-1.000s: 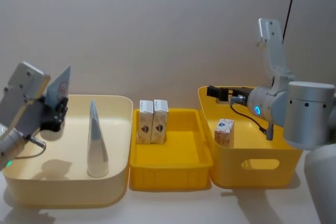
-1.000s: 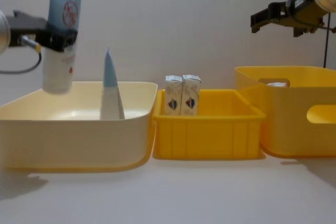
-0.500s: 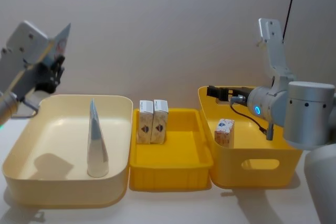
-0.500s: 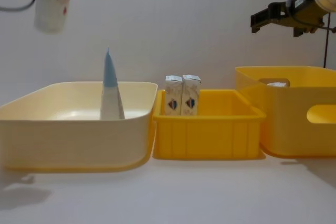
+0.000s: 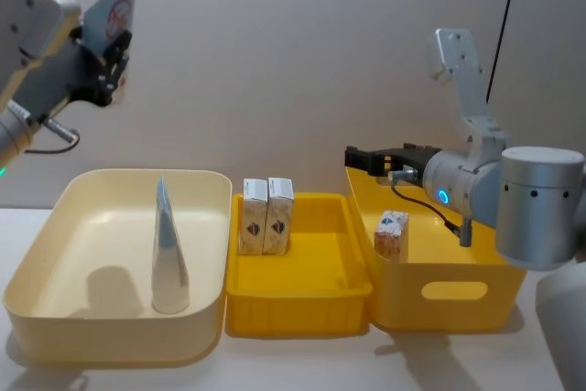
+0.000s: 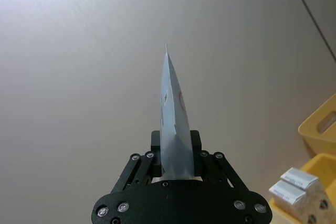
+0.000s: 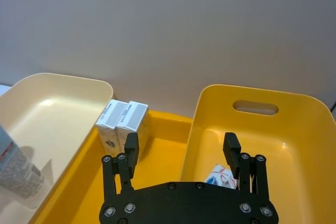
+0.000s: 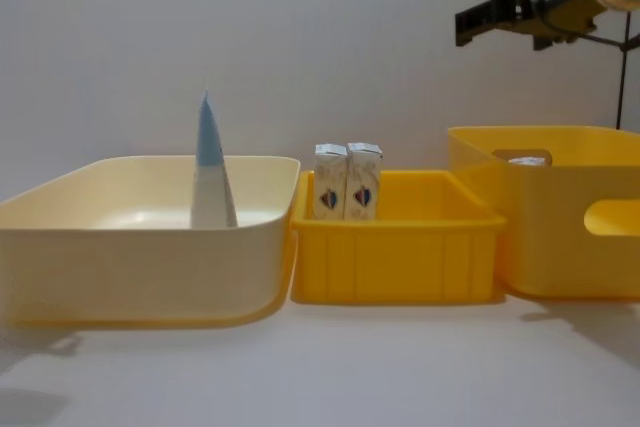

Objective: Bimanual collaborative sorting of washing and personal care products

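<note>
My left gripper [image 5: 103, 54] is shut on a pale-blue-and-white squeeze tube [image 5: 116, 6], held high above the far left of the cream bin [image 5: 55, 318]. In the left wrist view the tube [image 6: 173, 124] stands crimped end away between the fingers. A second tube [image 5: 168, 249] stands upright in the cream bin. Two white cartons [image 5: 265, 214] stand side by side at the back of the shallow yellow tray [image 5: 302, 309]. A third carton [image 5: 391, 233] sits in the deep yellow bin [image 5: 458, 290]. My right gripper [image 5: 359, 158] hangs open and empty above that bin's left wall.
The three containers stand in a tight row on the white table, with a plain wall close behind. In the chest view the deep bin [image 8: 560, 247] is the tallest, with a handle cut-out facing me. A dark cable [image 5: 504, 6] hangs at the back right.
My left gripper has lifted the tube straight up from just above the cream bin to well above it. My right gripper has shifted a little to the left and slightly higher, still open.
</note>
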You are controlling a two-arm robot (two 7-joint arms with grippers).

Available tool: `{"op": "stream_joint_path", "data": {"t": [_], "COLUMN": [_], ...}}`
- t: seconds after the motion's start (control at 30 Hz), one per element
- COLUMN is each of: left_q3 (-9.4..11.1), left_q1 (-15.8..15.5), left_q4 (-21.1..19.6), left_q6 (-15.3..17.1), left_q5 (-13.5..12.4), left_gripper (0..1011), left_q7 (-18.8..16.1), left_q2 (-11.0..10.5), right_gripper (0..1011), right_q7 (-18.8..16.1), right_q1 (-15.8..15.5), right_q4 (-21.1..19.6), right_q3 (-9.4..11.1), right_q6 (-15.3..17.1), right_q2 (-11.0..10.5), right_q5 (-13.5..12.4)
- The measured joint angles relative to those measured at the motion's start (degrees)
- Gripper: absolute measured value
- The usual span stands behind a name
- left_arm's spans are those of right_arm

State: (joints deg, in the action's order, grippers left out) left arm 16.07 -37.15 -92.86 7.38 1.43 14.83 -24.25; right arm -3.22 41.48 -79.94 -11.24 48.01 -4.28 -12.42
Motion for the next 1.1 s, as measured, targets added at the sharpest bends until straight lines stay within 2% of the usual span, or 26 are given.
{"op": "stream_joint_path", "data": {"t": [0.13, 0.37, 0.47, 0.53, 0.9, 0.97, 1.03, 1.1], "left_q3": [-0.49, -1.59, -2.10, -2.46, -3.67, -3.88, -3.92, -4.05], "left_q1": [-0.63, -1.59, -1.79, -1.86, -1.96, -1.88, -1.83, -1.59], "left_q4": [0.65, 2.52, 3.55, 4.29, 8.62, 9.80, 10.11, 11.16], "left_q6": [-1.79, -5.32, -6.83, -7.87, -10.68, -10.83, -10.86, -10.88], "left_q5": [1.66, 6.12, 8.59, 10.59, 19.91, 22.43, 23.18, 25.24], "left_gripper": [296, 296, 296, 296, 296, 296, 296, 296], "left_q7": [1.35, 4.47, 6.01, 7.25, 13.10, 14.68, 15.12, 16.31], "left_q2": [0.62, 2.16, 2.91, 3.49, 6.33, 7.07, 7.24, 7.86], "right_gripper": [1001, 1001, 1001, 1001, 1001, 1001, 1001, 1001], "right_q7": [-2.29, -7.29, -8.72, -11.01, -15.51, -16.93, -17.28, -18.98], "right_q1": [-0.29, -0.87, -0.98, -1.08, 0.19, 0.81, 0.96, 1.74], "right_q4": [-0.98, -3.49, -4.22, -4.97, -4.18, -3.55, -3.39, -2.71], "right_q3": [-1.10, -3.64, -4.37, -5.31, -8.17, -9.23, -9.49, -10.68], "right_q6": [-0.69, -1.96, -2.37, -3.10, -6.08, -7.73, -8.14, -10.27], "right_q2": [-0.91, -3.01, -3.62, -4.50, -6.52, -7.17, -7.34, -8.10], "right_q5": [-0.01, -0.23, -0.37, -0.69, -0.85, -0.57, -0.50, -0.14]}}
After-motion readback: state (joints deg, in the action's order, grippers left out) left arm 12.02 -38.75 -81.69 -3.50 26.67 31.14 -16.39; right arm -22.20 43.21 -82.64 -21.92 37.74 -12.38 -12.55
